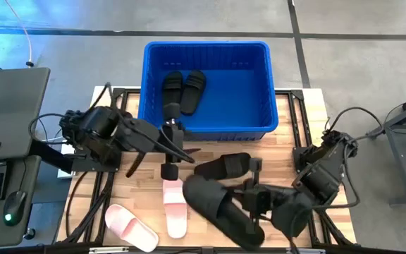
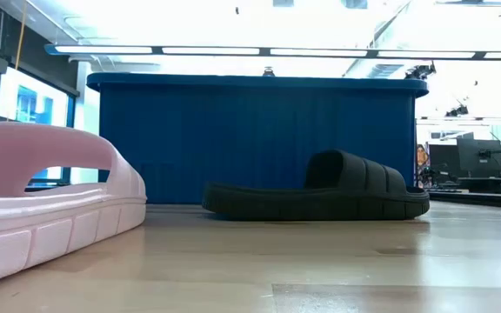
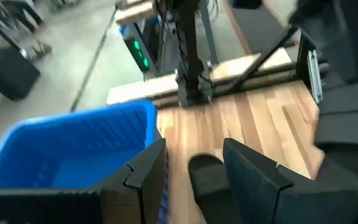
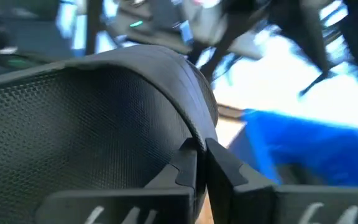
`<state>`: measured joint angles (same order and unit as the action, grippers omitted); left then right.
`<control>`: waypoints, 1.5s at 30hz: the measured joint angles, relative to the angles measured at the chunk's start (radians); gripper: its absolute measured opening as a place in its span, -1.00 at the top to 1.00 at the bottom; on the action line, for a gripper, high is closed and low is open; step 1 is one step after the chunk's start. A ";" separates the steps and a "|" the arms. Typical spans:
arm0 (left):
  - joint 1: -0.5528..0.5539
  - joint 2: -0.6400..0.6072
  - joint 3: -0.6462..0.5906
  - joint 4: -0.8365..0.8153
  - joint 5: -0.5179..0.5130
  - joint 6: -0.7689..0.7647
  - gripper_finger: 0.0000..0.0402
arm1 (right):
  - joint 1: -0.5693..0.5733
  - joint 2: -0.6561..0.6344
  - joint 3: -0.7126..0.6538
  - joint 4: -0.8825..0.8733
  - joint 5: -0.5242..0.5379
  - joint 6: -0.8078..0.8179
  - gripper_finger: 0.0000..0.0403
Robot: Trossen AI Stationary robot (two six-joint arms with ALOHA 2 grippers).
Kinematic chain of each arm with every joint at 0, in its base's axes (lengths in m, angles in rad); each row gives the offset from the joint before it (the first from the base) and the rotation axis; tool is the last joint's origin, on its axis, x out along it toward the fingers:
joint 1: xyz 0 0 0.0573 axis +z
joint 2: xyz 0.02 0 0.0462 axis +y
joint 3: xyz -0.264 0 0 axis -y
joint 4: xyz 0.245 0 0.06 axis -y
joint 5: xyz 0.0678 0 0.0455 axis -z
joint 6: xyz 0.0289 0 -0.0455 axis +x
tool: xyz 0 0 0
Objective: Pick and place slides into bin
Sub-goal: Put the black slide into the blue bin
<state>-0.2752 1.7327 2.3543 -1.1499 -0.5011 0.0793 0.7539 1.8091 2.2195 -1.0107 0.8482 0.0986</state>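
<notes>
Black slide [image 1: 220, 204] was clamped by its strap in the right gripper [image 1: 254, 200], fingers nearly closed, held clear of the table [image 1: 287, 127]. Ahead of that gripper stood the blue bin [image 1: 206, 88] with two black slides [image 1: 182, 90] inside. The left gripper [image 1: 169, 149] hung with fingers apart and empty, just before the bin's near wall; a second black slide [image 1: 223, 166] lay beside it, two pink slides [image 1: 175, 206] behind it.
</notes>
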 joint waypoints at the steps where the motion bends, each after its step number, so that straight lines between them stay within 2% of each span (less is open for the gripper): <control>1: 0.000 -0.006 0.002 0.010 -0.003 0.011 0.26 | -0.003 0.000 0.017 -0.001 0.042 -0.036 1.00; 8: 0.000 -0.050 0.001 0.051 -0.068 0.081 0.26 | -0.072 0.001 0.059 -0.040 0.324 -0.184 1.00; 13: 0.000 -0.074 0.002 0.061 -0.152 0.119 0.26 | -0.211 0.001 0.059 -0.125 0.401 -0.171 1.00; 18: 0.000 -0.075 0.002 0.067 -0.222 0.185 0.26 | -0.438 0.001 0.059 -0.200 0.410 -0.159 1.00; 21: 0.000 -0.075 0.002 0.095 -0.273 0.238 0.26 | -0.601 0.001 0.045 -0.214 0.345 -0.159 1.00; 24: 0.000 -0.076 0.002 0.130 -0.332 0.308 0.26 | -0.766 0.002 0.007 -0.209 0.213 -0.186 1.00; 27: 0.000 -0.076 0.002 0.185 -0.416 0.403 0.26 | -0.918 0.001 -0.081 -0.125 0.100 -0.276 1.00; 32: 0.000 -0.076 0.002 0.286 -0.681 0.580 0.26 | -1.105 0.002 -0.294 0.139 -0.061 -0.428 1.00; 35: 0.000 -0.076 0.002 0.297 -0.778 0.648 0.26 | -1.169 0.003 -0.441 0.329 -0.150 -0.527 1.00; 41: -0.001 -0.075 0.002 0.286 -0.882 0.661 0.26 | -1.229 0.003 -0.741 0.728 -0.154 -0.664 1.00; 45: 0.000 -0.075 0.002 0.286 -0.945 0.679 0.26 | -1.255 0.003 -0.894 0.983 -0.226 -0.724 1.00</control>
<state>-0.2752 1.6573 2.3558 -0.8642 -1.4465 0.7585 -0.5013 1.8122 1.3254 -0.0278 0.6219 -0.6259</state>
